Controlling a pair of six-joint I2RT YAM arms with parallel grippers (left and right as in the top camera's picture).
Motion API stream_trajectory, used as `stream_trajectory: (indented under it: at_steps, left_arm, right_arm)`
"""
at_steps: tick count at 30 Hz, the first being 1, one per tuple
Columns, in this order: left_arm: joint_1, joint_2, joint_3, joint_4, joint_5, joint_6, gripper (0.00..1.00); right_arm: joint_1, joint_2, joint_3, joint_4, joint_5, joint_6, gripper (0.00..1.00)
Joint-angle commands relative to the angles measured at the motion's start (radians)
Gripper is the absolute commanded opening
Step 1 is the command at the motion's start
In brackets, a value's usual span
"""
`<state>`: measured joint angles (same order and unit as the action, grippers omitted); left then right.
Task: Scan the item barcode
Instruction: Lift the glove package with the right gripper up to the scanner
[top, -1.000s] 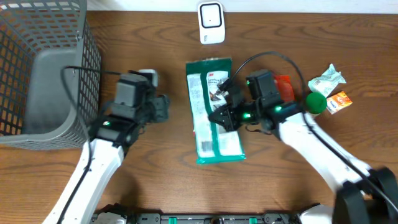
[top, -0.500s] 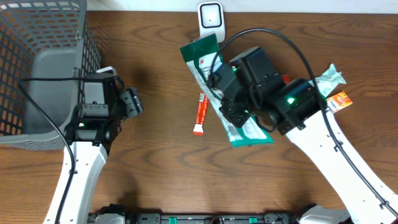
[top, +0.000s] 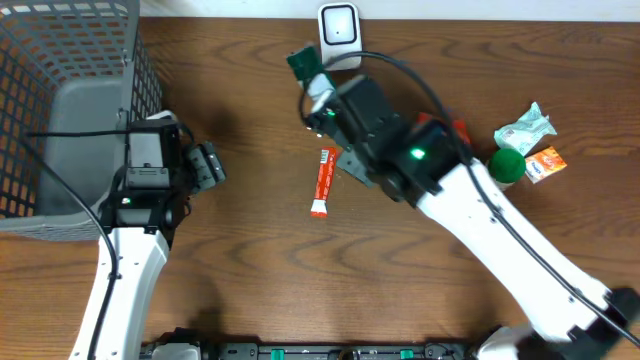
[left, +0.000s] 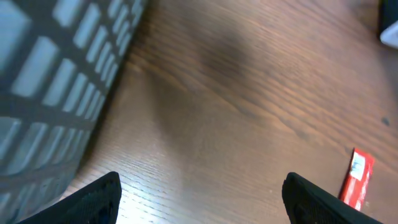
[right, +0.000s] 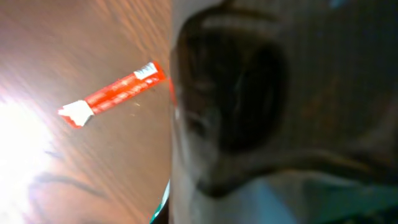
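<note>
**Item: green packet (top: 303, 63), the task's thing.**
- Location: off the table (top: 250, 260) at the overhead view's 12 o'clock, raised and tilted. Its top corner sits just beside the white scanner (top: 339, 36), at about the scanner's 7 o'clock.
- Up close: in the right wrist view it fills most of the frame as a blur. I cannot read a barcode or tell which face is turned to the scanner.

**Holder: right gripper (top: 328, 108).**
- The fingers are hidden behind the packet. I take them to be clamped together on the packet's middle, since nothing else holds it up.

**Handling, my judgement.**
- Build: a flat, soft film pack, light, with a slick skin. It bends and sags past the grip, so the free end droops and the printed face may curl off true.
- Where to hold: I would grip near an edge seam or the stiff end, clear of the barcode panel. I would squeeze firmly enough that the film does not slide. Crushing is no real worry.

**Spare: left gripper (left: 205, 202).**
- The fingers are wide apart with only bare wood between them. It hangs at 9 o'clock, just beside the grey basket (top: 60, 110).

**Also on the table.**
- Red sachet (top: 322, 182), lying flat at 6 o'clock of the packet, apart from both arms.
- At 3 o'clock: green-lidded jar (top: 507, 165), crumpled wrapper (top: 525, 126) and orange packet (top: 546, 162), close together.
</note>
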<state>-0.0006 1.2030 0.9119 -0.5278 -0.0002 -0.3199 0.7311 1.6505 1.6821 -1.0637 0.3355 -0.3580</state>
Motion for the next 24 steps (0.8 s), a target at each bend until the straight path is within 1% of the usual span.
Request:
stream_trajectory:
  at_steps: [1, 3, 4, 5, 8, 11, 13, 15, 16, 19, 24]
  left_arm:
    - [0.032, 0.006, 0.004, -0.004, -0.012, -0.037, 0.83]
    - [0.032, 0.006, 0.003, -0.010, -0.012, -0.037, 0.84]
    - [0.032, 0.006, 0.003, -0.011, -0.012, -0.037, 0.92]
    - [0.032, 0.006, 0.002, -0.011, -0.012, -0.037, 0.92]
    - [0.032, 0.006, 0.002, -0.010, -0.012, -0.037, 0.92]
    - [0.032, 0.006, 0.002, -0.011, -0.012, -0.037, 0.92]
    - [0.032, 0.005, 0.002, -0.011, -0.012, -0.037, 0.92]
    - [0.032, 0.005, 0.002, -0.011, -0.012, -0.037, 0.92]
    - [0.032, 0.005, 0.002, -0.011, -0.012, -0.037, 0.92]
    - [0.032, 0.005, 0.002, -0.011, -0.012, -0.037, 0.92]
    - [0.032, 0.005, 0.002, -0.011, -0.012, -0.037, 0.93]
  right_arm:
    - [0.037, 0.106, 0.096, 0.013, 0.180, -0.122, 0.01]
    - [0.058, 0.166, 0.119, 0.049, 0.278, -0.206, 0.01]
    - [0.068, 0.190, 0.121, 0.076, 0.330, -0.256, 0.01]
    - [0.087, 0.237, 0.121, 0.139, 0.417, -0.369, 0.01]
    - [0.102, 0.301, 0.121, 0.269, 0.510, -0.540, 0.01]
    - [0.101, 0.350, 0.121, 0.380, 0.516, -0.738, 0.01]
    - [0.089, 0.387, 0.121, 0.508, 0.517, -0.865, 0.01]
    - [0.078, 0.407, 0.121, 0.591, 0.515, -0.945, 0.01]
    - [0.068, 0.425, 0.121, 0.672, 0.511, -0.996, 0.01]
    - [0.039, 0.470, 0.121, 0.891, 0.482, -1.081, 0.01]
    - [-0.016, 0.546, 0.121, 1.102, 0.367, -1.255, 0.01]
